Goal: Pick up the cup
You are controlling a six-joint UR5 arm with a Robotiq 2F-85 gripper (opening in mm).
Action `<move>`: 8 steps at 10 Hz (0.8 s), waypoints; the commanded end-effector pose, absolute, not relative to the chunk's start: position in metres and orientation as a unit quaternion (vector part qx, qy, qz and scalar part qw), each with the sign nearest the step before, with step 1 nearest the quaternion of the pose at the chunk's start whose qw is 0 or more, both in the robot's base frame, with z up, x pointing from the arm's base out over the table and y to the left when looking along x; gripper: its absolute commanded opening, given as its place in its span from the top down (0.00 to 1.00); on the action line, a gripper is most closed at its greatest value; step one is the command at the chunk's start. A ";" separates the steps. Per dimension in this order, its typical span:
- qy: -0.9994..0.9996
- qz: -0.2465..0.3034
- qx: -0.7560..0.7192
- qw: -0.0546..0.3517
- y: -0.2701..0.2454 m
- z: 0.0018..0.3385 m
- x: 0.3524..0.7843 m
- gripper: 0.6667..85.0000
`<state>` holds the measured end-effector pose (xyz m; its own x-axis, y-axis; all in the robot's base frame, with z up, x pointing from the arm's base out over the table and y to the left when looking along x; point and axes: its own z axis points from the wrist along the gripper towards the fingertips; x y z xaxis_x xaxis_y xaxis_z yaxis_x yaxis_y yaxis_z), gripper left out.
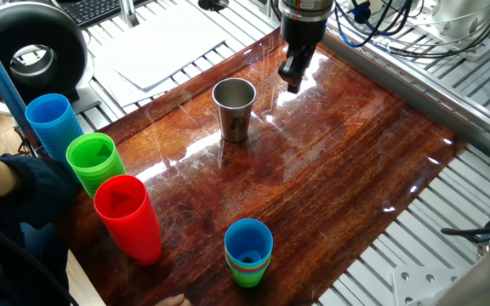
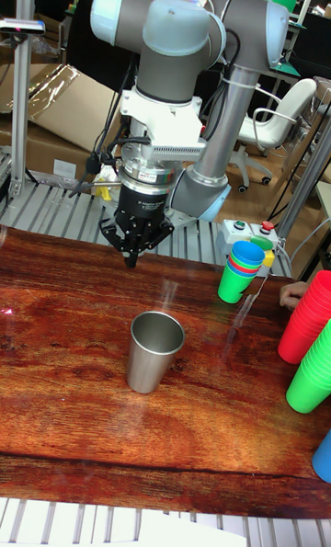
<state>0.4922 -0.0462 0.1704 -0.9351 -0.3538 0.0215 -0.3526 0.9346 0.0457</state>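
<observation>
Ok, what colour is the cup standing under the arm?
Plain silver steel cup with a small dark mark on its side, clearest in the fixed view.
</observation>
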 end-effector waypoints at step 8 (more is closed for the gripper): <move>-0.949 0.001 0.314 -0.027 -0.016 0.154 0.597 0.40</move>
